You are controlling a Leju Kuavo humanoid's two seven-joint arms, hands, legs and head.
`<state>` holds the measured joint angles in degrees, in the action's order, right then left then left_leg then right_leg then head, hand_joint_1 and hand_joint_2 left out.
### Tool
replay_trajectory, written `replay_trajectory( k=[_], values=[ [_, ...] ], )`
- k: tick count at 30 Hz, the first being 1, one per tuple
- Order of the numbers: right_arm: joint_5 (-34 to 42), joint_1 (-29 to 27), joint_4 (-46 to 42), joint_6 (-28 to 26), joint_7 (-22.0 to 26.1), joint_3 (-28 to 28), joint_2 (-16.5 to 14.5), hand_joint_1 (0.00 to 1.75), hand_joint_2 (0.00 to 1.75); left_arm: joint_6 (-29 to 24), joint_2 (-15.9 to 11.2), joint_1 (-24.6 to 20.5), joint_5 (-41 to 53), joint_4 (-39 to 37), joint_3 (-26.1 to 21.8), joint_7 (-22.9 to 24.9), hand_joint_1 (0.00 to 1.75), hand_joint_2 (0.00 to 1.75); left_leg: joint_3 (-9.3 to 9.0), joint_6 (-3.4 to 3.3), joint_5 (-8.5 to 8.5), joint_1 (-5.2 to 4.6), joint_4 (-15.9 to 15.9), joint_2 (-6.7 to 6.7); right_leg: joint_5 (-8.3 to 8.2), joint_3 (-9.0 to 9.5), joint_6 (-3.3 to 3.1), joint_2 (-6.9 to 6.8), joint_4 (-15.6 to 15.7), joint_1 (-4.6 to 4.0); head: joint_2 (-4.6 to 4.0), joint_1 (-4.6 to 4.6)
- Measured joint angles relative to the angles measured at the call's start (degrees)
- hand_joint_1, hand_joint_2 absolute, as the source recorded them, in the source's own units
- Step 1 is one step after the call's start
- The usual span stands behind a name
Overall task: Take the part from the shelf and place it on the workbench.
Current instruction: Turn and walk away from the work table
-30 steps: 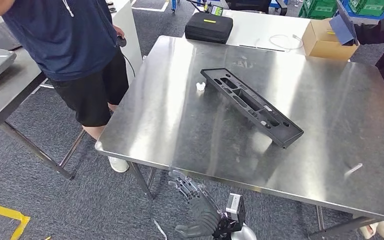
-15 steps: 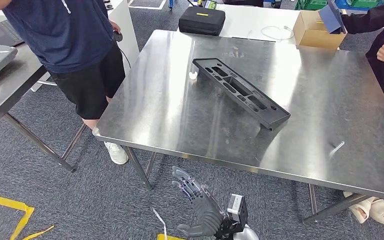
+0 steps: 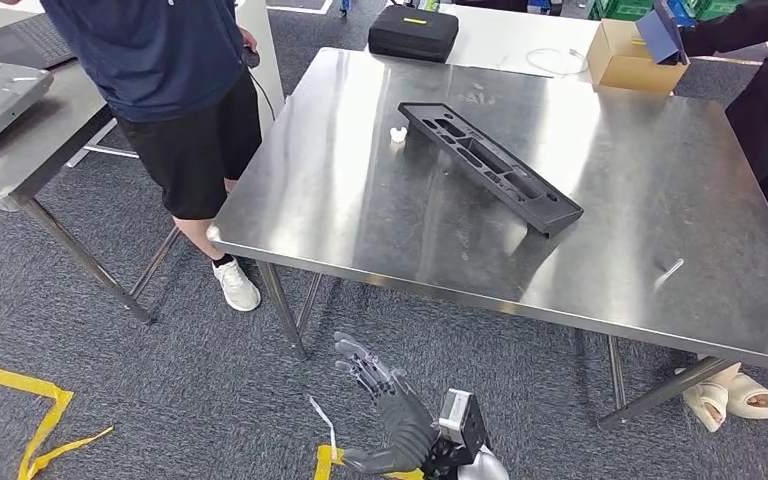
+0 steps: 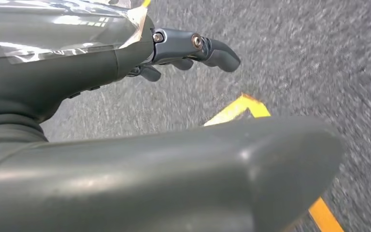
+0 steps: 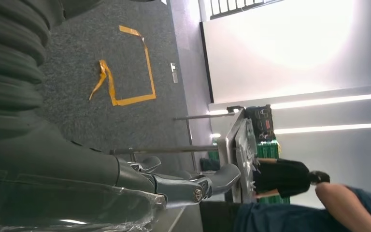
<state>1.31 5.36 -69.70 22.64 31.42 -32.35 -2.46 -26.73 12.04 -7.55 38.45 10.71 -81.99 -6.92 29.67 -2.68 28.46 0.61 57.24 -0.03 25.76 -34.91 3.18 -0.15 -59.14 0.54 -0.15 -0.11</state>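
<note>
We see the long black plastic part with cut-out pockets (image 3: 491, 167) lying flat on the shiny steel tabletop (image 3: 360, 220). It looks stiff and light; we would hold it by its long edges. Our left hand (image 3: 385, 405) hangs low with fingers spread, holding nothing. Our right hand (image 5: 183, 183) looks empty too. We can read no writing.

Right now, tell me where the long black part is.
In the head view, the long black part lies diagonally on the steel workbench, toward its far middle, with a small white piece just left of its far end.
</note>
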Motion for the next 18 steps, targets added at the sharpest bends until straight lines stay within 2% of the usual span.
replay_trajectory(
  k=[1, 3, 4, 5, 6, 7, 8, 9, 10, 11, 12, 13, 14, 15, 16, 18],
  values=[
    [-0.2, 0.0, 0.1, 0.0, 0.0, 0.0, 0.0, 0.0, 1.75, -0.2, 0.0, 0.0, 0.0, 0.0, 0.0, 0.1, 0.0, 0.0, 0.8, -0.49, -0.7, -0.04, 0.0, 0.15, 2.17, -1.15, -0.33, 0.03, -2.5, 0.06, 0.01, 0.11],
    [-0.4, 0.1, 0.4, -0.1, -0.1, 0.0, -0.1, 0.0, 1.75, -0.4, 0.0, -0.1, 0.0, 0.0, 0.0, 0.1, 0.0, 0.0, 2.51, -0.9, -2.03, -0.32, 0.0, 0.32, 6.89, -3.42, -0.89, 0.04, -9.9, 0.12, 0.02, 0.38],
    [-0.5, 0.2, 0.6, -0.1, -0.1, 0.0, -0.2, 0.0, 1.75, -0.4, 0.0, -0.1, 0.0, 0.0, 0.0, 0.2, 0.0, 0.0, 3.42, -0.95, -2.71, -0.45, 0.0, 0.4, 8.03, -3.87, -0.77, 0.04, -13.0, 0.1, 0.02, 0.37],
    [-0.6, 0.3, 0.7, -0.2, -0.1, 0.0, -0.2, 0.0, 1.75, -0.5, 0.0, -0.1, 0.0, 0.0, 0.0, 0.3, 0.0, 0.0, 4.3, -0.96, -3.37, -0.56, 0.1, 0.48, 8.09, -3.54, -0.39, 0.04, -14.6, 0.08, 0.02, 0.38],
    [-0.6, 0.4, 0.9, -0.3, -0.1, 0.0, -0.3, 0.0, 1.75, -0.6, 0.0, -0.1, 0.0, 0.0, 0.0, 0.3, 0.0, 0.0, 5.15, -0.91, -4.03, -0.63, 0.1, 0.53, 7.2, -2.17, 0.12, 0.04, -14.1, 0.05, 0.02, 0.37],
    [-0.7, 0.5, 1.1, -0.3, -0.2, 0.0, -0.4, 0.0, 1.75, -0.6, 0.1, -0.1, 0.0, 0.0, 0.0, 0.4, 0.0, 0.0, 5.91, -0.81, -4.67, -0.66, 0.1, 0.54, 5.89, 0.22, 0.56, 0.04, -11.5, 0.03, 0.02, 0.37],
    [-0.7, 0.8, 1.2, -0.4, -0.2, 0.0, -0.5, 0.0, 1.75, -0.7, 0.1, -0.2, 0.0, 0.0, 0.0, 0.5, 0.0, 0.0, 6.49, -0.64, -5.27, -0.67, 0.2, 0.53, 5.05, 3.39, 0.69, 0.04, -7.2, -0.01, 0.02, 0.37],
    [-0.7, 1.1, 1.3, -0.4, -0.3, 0.0, -0.7, 0.0, 1.75, -0.7, 0.2, -0.2, 0.0, 0.0, 0.0, 0.5, 0.0, 0.0, 6.94, -0.39, -5.83, -0.73, 0.2, 0.52, 4.91, 6.71, 0.48, 0.04, -2.4, -0.19, 0.02, 0.36],
    [-0.8, 1.3, 1.4, -0.5, -0.3, 0.0, -0.9, 0.0, 1.75, -0.7, 0.2, -0.3, -0.1, 0.0, 0.0, 0.6, 0.0, 0.0, 7.13, -0.08, -6.41, -0.76, 0.2, 0.53, 5.11, 8.99, 0.07, 0.06, 1.3, -0.38, 0.02, 0.28],
    [-0.8, 1.6, 1.5, -0.5, -0.4, 0.1, -1.0, 0.0, 1.75, -0.7, 0.3, -0.3, -0.1, 0.0, 0.0, 0.6, 0.0, 0.0, 7.2, 0.25, -6.96, -0.75, 0.1, 0.55, 5.53, 10.33, -0.39, 0.12, 3.6, -0.6, 0.01, 0.27],
    [-1.0, 1.8, 1.6, -0.7, -0.6, 0.1, -1.1, 0.0, 1.75, -0.7, 0.4, -0.4, -0.1, 0.0, 0.0, 0.6, 0.0, 0.0, 7.21, 0.62, -7.49, -0.72, 0.0, 0.56, 5.59, 10.59, -0.84, 0.18, 4.5, -0.83, 0.01, 0.24],
    [-1.3, 1.9, 1.8, -1.0, -0.9, 0.1, -1.2, 0.0, 1.75, -0.6, 0.4, -0.4, -0.2, 0.0, 0.0, 0.6, 0.0, 0.0, 7.23, 0.99, -7.91, -0.61, -0.2, 0.53, 5.1, 10.12, -1.27, 0.21, 4.4, -0.7, 0.0, 0.2],
    [-1.8, 2.0, 2.2, -1.4, -1.3, 0.1, -1.2, 0.0, 1.75, -0.5, 0.4, -0.4, -0.2, 0.0, 0.0, 0.6, 0.0, 0.0, 7.51, 1.34, -7.54, -0.47, 0.1, 0.42, 4.6, 9.77, -1.72, 0.17, 4.4, -0.53, -0.01, 0.2],
    [-2.3, 2.1, 2.7, -1.8, -1.7, 0.1, -1.3, 0.0, 1.75, -0.3, 0.5, -0.3, -0.3, 0.0, 0.0, 0.6, 0.0, 0.0, 7.96, 1.7, -6.05, -0.35, 1.1, 0.3, 3.95, 9.25, -2.33, 0.08, 4.5, -0.34, -0.01, 0.06],
    [-2.7, 2.3, 3.4, -2.1, -2.1, 0.2, -1.3, 0.0, 1.75, -0.1, 0.5, -0.3, -0.4, 0.0, 0.0, 0.5, 0.0, 0.0, 8.66, 2.03, -3.48, -0.22, 3.2, 0.17, 3.24, 8.6, -2.82, -0.01, 4.6, -0.14, 0.0, -0.09],
    [-3.3, 2.6, 5.2, -2.4, -2.3, 0.4, -1.4, 0.0, 1.75, 0.3, 0.4, -0.3, -0.6, 0.0, 0.0, 0.4, 0.0, 0.0, 10.41, 2.62, 2.62, -0.02, 10.3, 0.04, 1.91, 7.14, -3.35, -0.17, 4.5, -0.23, 0.01, -0.29]
  ],
)
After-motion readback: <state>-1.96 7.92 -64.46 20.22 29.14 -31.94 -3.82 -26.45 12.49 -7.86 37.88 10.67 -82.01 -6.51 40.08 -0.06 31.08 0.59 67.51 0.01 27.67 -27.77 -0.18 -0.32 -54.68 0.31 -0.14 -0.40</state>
